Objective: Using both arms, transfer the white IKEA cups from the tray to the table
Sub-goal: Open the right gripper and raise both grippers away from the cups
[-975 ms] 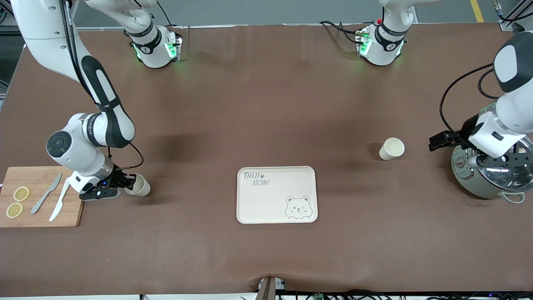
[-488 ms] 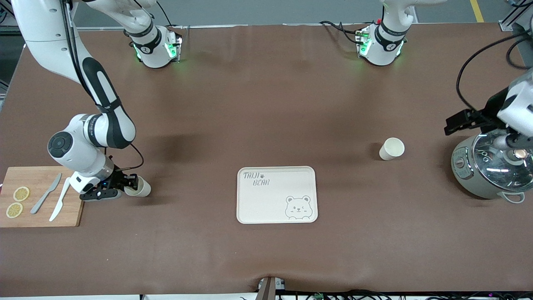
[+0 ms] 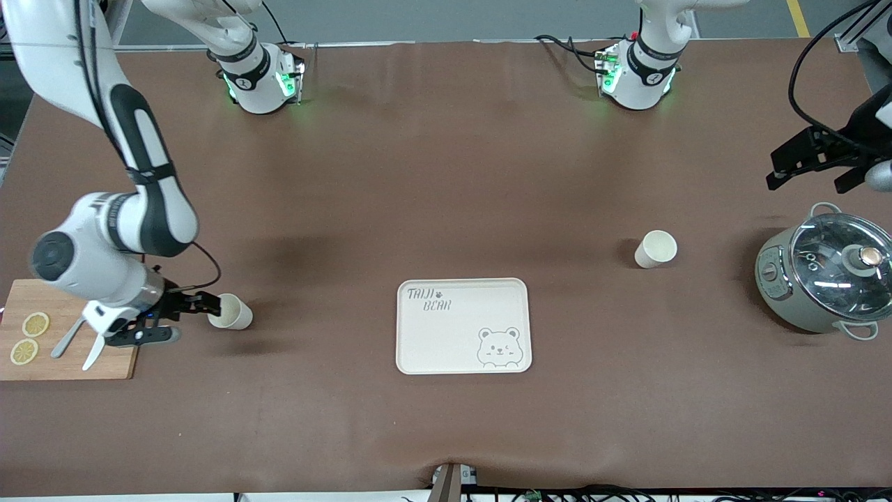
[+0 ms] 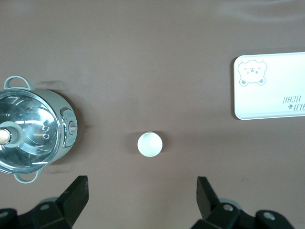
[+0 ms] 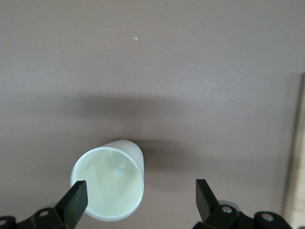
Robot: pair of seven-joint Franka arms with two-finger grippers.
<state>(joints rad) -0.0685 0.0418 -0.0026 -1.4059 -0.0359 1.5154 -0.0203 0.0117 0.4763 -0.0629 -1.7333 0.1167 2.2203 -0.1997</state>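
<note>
Two white IKEA cups sit upright on the brown table, and neither one is on the bear tray yet. One cup is toward the right arm's end of the table, right beside the wooden cutting board. The other cup is toward the left arm's end, between the tray and the grey-green pot with the glass lid, a bit farther from the front camera than the tray.

The right gripper is a little way up above the first cup, just off the edge of the cutting board. Its fingers are spread apart and not clamped on anything. In the right wrist view the cup sits close to one fingertip, while the other fingertip is well off to the side, so the cup isn't centred between them. Can't tell whether that finger touches the rim.

The left gripper is up in the air at the left arm's end of the table, over bare tabletop near the pot. Its fingers are wide open too, holding nothing. The left wrist view looks straight down on the second cup, with the pot and the tray either side of it.

The cutting board carries two lemon slices and a couple of knives.
</note>
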